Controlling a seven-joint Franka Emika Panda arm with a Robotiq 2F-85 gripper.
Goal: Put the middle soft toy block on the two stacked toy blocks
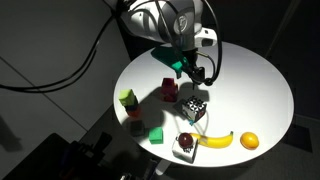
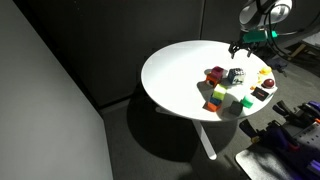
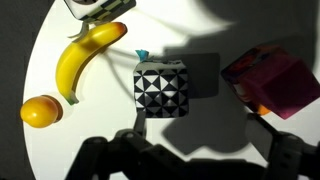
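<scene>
The checkered black-and-white soft block sits on the round white table, also seen in the other exterior view and in the wrist view. The magenta-pink cube on the red cube stands just beside it; the stack also shows in an exterior view, and its pink top shows at the right in the wrist view. My gripper hovers above and between the two, open and empty. Its dark fingers frame the bottom of the wrist view.
A banana, an orange and a white block with a dark red round thing lie near the table's edge. A green-topped block, a dark block and a green cube stand further along.
</scene>
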